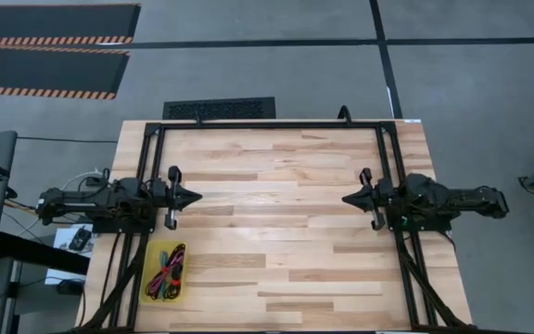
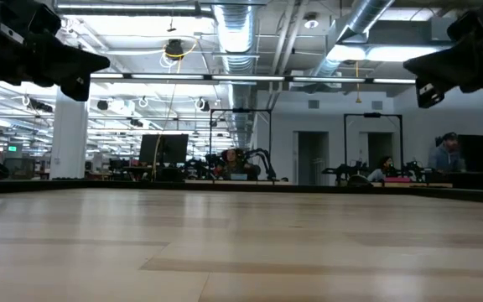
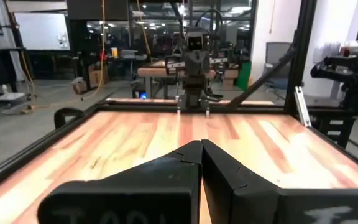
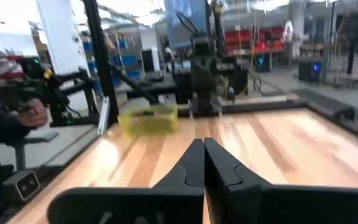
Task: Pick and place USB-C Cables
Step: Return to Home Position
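Observation:
The USB-C cables (image 1: 166,272) lie bundled together inside a yellow bin (image 1: 149,293) at the table's near left corner; I make out red, black and greenish strands, but not each bundle. The bin (image 4: 148,119) also shows in the right wrist view. My left gripper (image 1: 197,197) hovers shut above the table's left side, pointing right, a little farther from the near edge than the bin. My right gripper (image 1: 346,198) hovers shut above the right side, pointing left. Both grippers (image 3: 201,144) (image 4: 203,143) face each other across bare wood.
A black frame (image 1: 267,124) borders the wooden table on its far, left and right sides. A wide bare stretch of tabletop (image 1: 272,213) lies between the two grippers. A person's hand and dark sleeve (image 4: 17,118) show beyond the table edge in the right wrist view.

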